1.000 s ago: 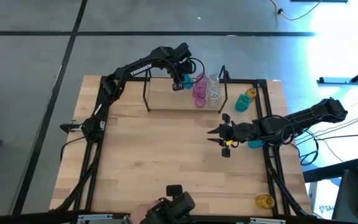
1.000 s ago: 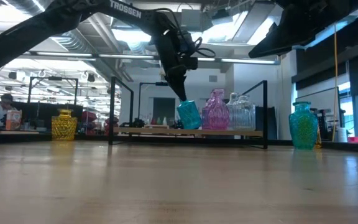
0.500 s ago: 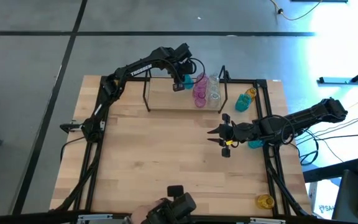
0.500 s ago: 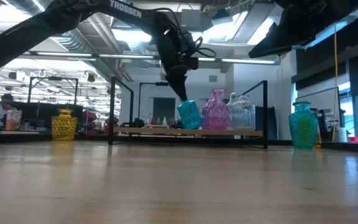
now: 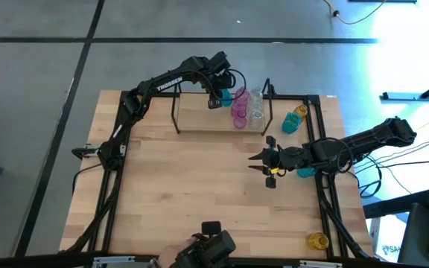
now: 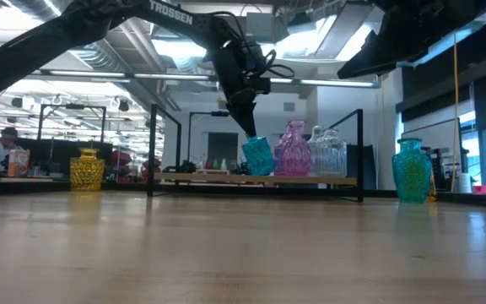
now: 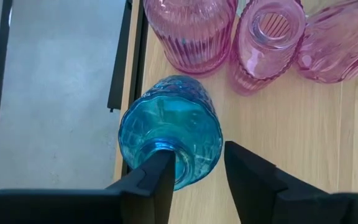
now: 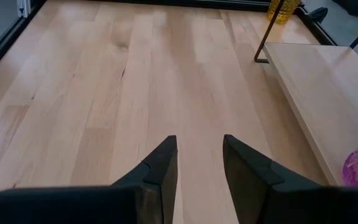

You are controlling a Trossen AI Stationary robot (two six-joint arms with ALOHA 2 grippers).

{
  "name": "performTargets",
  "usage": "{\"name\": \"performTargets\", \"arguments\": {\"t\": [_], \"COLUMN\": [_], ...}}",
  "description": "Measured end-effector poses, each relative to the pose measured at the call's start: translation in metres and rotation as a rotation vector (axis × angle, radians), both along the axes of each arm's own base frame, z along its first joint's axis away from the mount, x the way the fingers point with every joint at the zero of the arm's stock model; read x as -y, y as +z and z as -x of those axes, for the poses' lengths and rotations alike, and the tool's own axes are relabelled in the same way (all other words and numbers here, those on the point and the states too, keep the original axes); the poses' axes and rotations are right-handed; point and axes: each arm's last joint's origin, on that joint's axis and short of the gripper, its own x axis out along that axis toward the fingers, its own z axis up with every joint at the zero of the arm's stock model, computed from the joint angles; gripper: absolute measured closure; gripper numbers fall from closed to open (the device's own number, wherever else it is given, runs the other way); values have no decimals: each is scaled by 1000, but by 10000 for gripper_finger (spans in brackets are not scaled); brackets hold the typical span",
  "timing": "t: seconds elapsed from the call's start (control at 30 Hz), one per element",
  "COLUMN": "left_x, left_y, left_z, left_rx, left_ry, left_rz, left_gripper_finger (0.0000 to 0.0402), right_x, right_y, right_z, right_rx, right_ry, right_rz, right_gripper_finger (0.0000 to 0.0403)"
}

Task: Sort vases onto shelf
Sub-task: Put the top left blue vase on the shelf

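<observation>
Now loosening the left gripper [image 7: 194, 163] over the far edge of the shelf [image 5: 199, 119], parting its fingers [image 7: 155, 180] from the neck of the teal vase [image 7: 169, 127] after pinching it shut a second ago, and showing a clear gap on one side of the neck. Leaving that vase standing on the shelf board just beside the pink vases [image 5: 238, 112] and close to the clear vase [image 5: 256, 108]. Probably finishing this placement, with only the lift-away to follow. Keeping the right gripper [image 5: 258, 162] parked above bare tabletop in front of the shelf, its fingers parted and holding nothing, as a second ago. Still leaving work on the table: a yellow vase [image 5: 295, 119] standing beside the shelf's right end, another teal vase [image 5: 304, 173] under the right arm, and a second yellow vase [image 5: 317, 240] at the near right corner. Seeing in the left wrist view what the high view cannot: the gap at the neck and the vase base sitting near the board's edge. Seeing in the low view alone the slight lean of the released vase, so perhaps risking a wobble on withdrawal. Missing from that level view any sign of the fingers' spread.
</observation>
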Motion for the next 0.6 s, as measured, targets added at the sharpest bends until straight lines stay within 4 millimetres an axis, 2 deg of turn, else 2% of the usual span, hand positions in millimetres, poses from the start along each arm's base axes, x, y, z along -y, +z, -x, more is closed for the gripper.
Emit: {"name": "performTargets", "arguments": {"t": [0.4,0.6], "left_x": [13,11], "left_y": [0,0], "left_z": [-10,-10], "left_rx": [-4,-42], "left_ry": [-27,7], "left_rz": [-40,-99], "left_gripper_finger": [268,268], "right_x": [0,0], "right_y": [0,0], "right_z": [0,0], "right_rx": [0,0], "right_ry": [0,0], "right_rz": [0,0], "right_gripper_finger": [288,288]}}
